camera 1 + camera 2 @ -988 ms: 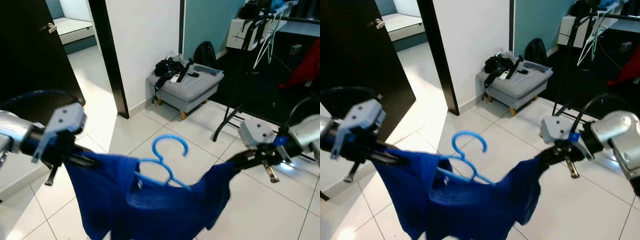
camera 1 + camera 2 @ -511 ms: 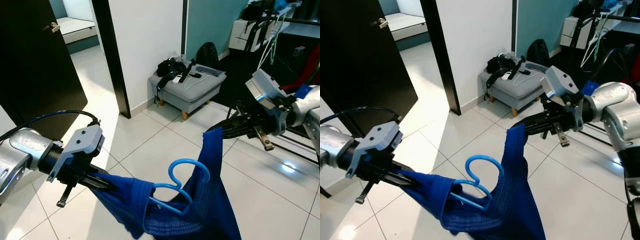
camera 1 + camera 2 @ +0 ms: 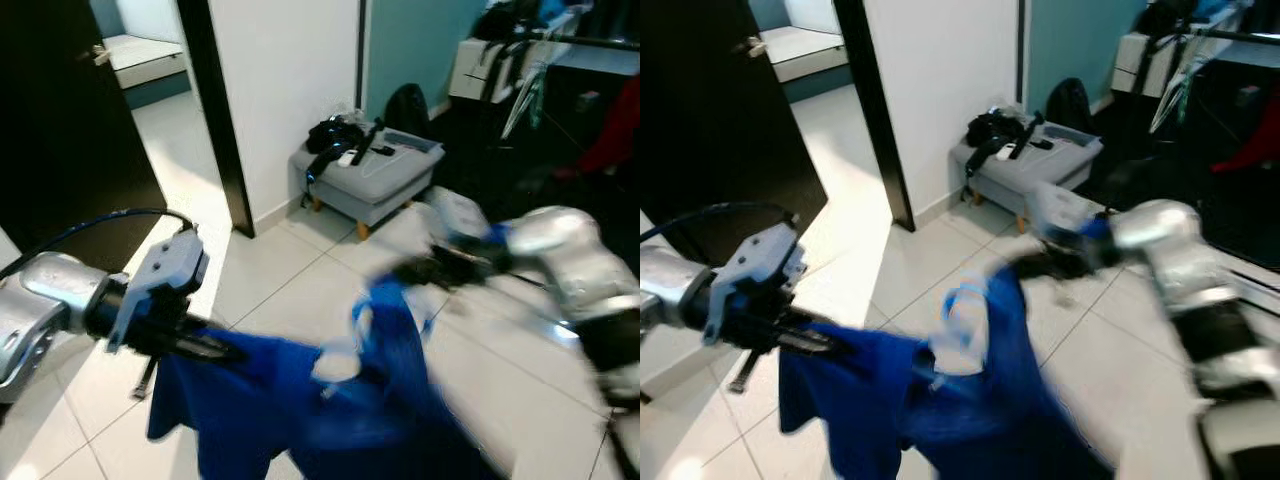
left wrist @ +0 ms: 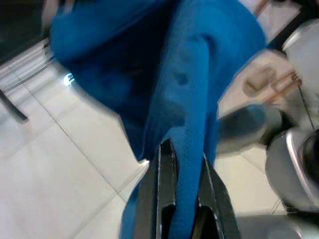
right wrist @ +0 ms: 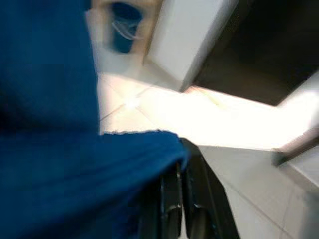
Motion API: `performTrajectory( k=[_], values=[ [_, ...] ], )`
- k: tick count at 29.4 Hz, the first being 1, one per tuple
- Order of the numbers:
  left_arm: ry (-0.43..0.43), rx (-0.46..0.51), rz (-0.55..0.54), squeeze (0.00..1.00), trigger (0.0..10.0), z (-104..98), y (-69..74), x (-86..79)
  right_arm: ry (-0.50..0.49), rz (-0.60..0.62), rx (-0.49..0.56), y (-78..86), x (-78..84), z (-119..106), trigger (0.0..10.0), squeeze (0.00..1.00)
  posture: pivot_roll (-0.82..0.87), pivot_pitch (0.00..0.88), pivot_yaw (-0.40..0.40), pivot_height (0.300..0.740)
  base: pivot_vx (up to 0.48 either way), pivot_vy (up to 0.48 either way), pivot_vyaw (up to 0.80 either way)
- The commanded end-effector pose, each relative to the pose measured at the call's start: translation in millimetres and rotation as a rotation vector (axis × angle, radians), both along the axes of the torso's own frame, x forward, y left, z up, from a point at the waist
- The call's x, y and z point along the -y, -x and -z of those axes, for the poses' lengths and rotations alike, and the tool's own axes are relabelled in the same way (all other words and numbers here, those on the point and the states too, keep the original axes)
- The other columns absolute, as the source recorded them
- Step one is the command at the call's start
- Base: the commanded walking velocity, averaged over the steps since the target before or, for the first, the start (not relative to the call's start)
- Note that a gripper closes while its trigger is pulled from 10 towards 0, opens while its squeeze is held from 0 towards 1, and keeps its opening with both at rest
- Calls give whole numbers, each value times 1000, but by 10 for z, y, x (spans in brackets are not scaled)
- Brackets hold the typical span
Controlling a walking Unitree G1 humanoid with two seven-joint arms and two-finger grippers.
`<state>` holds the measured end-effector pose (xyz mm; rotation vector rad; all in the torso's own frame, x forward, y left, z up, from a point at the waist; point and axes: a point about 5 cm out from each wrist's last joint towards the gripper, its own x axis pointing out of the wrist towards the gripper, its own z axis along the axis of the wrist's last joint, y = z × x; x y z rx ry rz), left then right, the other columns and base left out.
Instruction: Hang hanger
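A dark blue shirt (image 3: 290,405) hangs stretched between my two grippers above the white tiled floor. A light blue plastic hanger (image 3: 962,325) sits in its neck opening, smeared by motion. My left gripper (image 3: 230,351) is at the lower left, shut on one shoulder of the shirt; in the left wrist view the left gripper (image 4: 184,160) pinches a fold of blue cloth. My right gripper (image 3: 402,272) is blurred at the middle, holding the shirt's other side. The right wrist view has the right gripper (image 5: 182,152) shut on the cloth's edge.
A grey footstool (image 3: 372,182) with a black bag and small items stands by the white wall. A black open door (image 3: 60,130) is at the left. A black clothes rack (image 3: 520,90) with hangers and a black backpack (image 3: 405,105) stand at the back right.
My right gripper has swung left and slightly up from the right to the middle, dragging the shirt and hanger with it. The left gripper keeps its hold in nearly the same place.
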<state>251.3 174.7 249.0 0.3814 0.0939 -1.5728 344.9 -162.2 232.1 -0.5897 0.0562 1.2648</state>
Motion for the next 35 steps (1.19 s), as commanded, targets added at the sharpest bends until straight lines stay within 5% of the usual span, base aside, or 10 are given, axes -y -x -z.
performTrajectory(
  k=[1, 2, 3, 4, 21, 31, 32, 33, 34, 35],
  values=[
    [68, 3, 50, 0, 10000, -86, 43, 52, -1, 86, 27, -74, 23, -1, 10000, 0, -42, 0, 50, 731, 0, 0, 0],
    [68, 3, 50, 0, 10000, -86, 43, 52, -1, 86, 27, -74, 23, -1, 10000, 0, -42, 0, 50, 731, 0, 0, 0],
    [117, -5, 61, 0, 10000, -114, 56, 75, -37, 103, -26, -83, 11, 68, 10000, 290, -42, 0, 50, 731, 0, 0, 0],
    [169, -23, 74, 0, 10000, -135, 75, 90, -70, 123, -77, -89, 15, 149, 10000, 1000, -42, 0, 50, 731, 0, 0, 0],
    [413, -108, 35, 0, 10000, -122, 91, 127, -215, 292, -412, 50, 495, 581, 10000, 1000, -43, 0, 48, 731, 0, 0, 0],
    [586, -124, -175, 0, 10000, -89, -38, -11, -299, 718, -451, 45, 1011, 844, 10000, 1000, -38, 0, 50, 731, 0, 0, 0],
    [618, -120, -268, 0, 10000, -41, -99, -71, -471, 800, -403, 22, 1094, 789, 10000, 1000, -39, 0, 49, 731, 0, 0, 0],
    [618, -120, -268, 0, 10000, -41, -99, -71, -471, 800, -403, 22, 1094, 789, 10000, 1000, -39, 0, 49, 731, 0, 0, 0],
    [646, -119, -371, 0, 10000, 57, -154, -142, -644, 836, -362, 13, 1136, 715, 10000, 0, -27, 0, 54, 731, 0, 0, 0],
    [646, -119, -371, 0, 10000, 57, -154, -142, -644, 836, -362, 13, 1136, 715, 10000, 0, -27, 0, 54, 731, 0, 0, 0]
  ],
)
